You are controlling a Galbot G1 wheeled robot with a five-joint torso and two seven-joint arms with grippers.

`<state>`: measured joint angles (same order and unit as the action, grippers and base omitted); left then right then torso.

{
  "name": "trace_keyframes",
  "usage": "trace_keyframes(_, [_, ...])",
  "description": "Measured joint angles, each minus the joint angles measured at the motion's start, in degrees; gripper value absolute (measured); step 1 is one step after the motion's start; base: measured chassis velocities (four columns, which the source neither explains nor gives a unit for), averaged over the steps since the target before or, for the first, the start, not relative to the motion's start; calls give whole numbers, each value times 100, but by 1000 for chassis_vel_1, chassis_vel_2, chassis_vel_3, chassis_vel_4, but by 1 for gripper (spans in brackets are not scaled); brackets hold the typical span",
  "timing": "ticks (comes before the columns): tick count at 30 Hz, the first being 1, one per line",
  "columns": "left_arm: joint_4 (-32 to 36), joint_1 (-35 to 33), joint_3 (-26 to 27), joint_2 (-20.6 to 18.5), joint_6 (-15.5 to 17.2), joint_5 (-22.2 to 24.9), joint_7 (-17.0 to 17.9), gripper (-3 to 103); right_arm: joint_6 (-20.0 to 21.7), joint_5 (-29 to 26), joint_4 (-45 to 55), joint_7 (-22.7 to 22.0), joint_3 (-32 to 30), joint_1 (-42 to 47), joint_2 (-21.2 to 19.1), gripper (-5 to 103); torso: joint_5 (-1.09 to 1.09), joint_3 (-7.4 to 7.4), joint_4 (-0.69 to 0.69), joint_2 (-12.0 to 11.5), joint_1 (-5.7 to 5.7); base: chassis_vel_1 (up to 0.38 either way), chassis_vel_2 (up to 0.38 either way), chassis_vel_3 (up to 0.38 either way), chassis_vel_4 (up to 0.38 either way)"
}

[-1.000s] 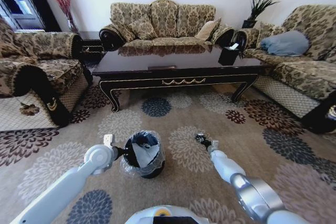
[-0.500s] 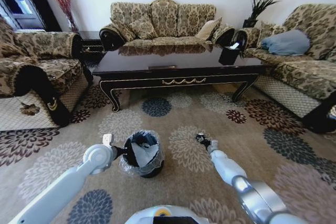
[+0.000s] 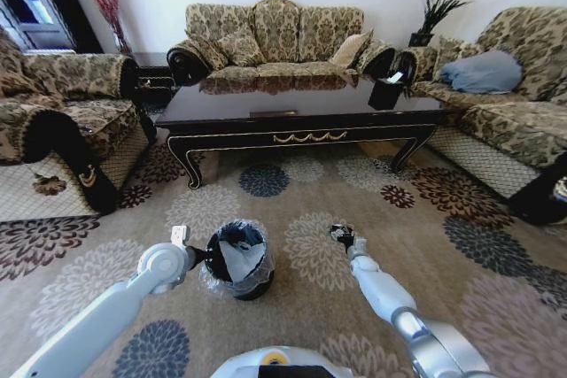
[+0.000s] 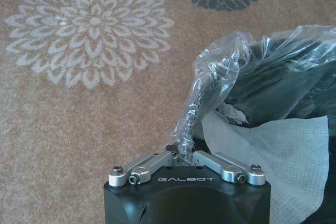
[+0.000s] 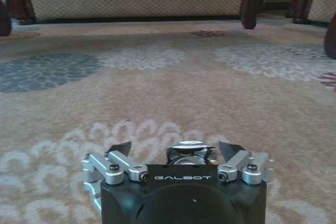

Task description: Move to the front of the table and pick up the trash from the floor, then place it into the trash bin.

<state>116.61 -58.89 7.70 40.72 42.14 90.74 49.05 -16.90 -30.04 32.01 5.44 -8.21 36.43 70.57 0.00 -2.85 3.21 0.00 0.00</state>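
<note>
The small black trash bin [image 3: 237, 260] with its clear liner stands on the carpet in front of me. My left gripper [image 3: 197, 254] is beside its rim, shut on a twisted fold of the liner bag [image 4: 185, 141]. A white paper wad [image 4: 273, 148] lies inside the bin. To the right, my right gripper [image 3: 341, 235] is low over the floor and open. A small round shiny silver trash piece [image 5: 190, 153] sits between its two fingers [image 5: 119, 148]. The long dark table [image 3: 301, 114] stands beyond, across the carpet.
Patterned sofas stand to the left [image 3: 62, 121], behind the table [image 3: 275, 37] and to the right [image 3: 505, 104]. A black tissue box [image 3: 387, 92] sits on the table's right end. Flowered carpet [image 3: 310, 192] lies open between me and the table.
The left gripper and the bin have shifted slightly to the left. The right arm has risen a little, while its gripper stays over the silver piece.
</note>
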Motion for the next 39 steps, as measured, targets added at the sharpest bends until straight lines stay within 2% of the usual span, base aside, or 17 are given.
trace_keyframes(2, [0, 3, -4, 10, 0, 0, 0, 0, -17, -10, -8, 28, -4, 0, -1, 93, 0, 0, 0, 0, 0, 0, 0, 0, 0])
trace_keyframes(5, [-2, 17, -31, 46, 0, 1, 0, 0, -69, -120, -37, 107, -11, 1, -4, 100, -1, 0, 1, 0, 0, 0, 0, 0, 0])
trace_keyframes(17, [-32, 12, -31, 59, 0, -3, -2, 0, -35, -143, -79, 69, -13, -10, -13, 100, -1, 1, 1, 0, 0, -52, 56, 58, -62])
trace_keyframes(27, [-56, 14, -30, 81, -1, -24, -14, 0, 200, -37, -71, -386, -71, 129, -135, 100, 0, -2, 1, 0, 1, -133, 147, 134, -127])
trace_keyframes(31, [-54, 7, -34, 80, -1, -23, -19, 0, 322, -41, 163, -494, -129, 347, -229, 100, 0, 2, 0, 0, 0, 12, -15, -11, 5])
trace_keyframes(39, [-75, -30, -24, 81, -1, -62, -62, 0, 612, -271, 1307, -577, -236, 1209, -508, 100, 0, 1, 3, 0, 0, 0, 0, 0, 0])
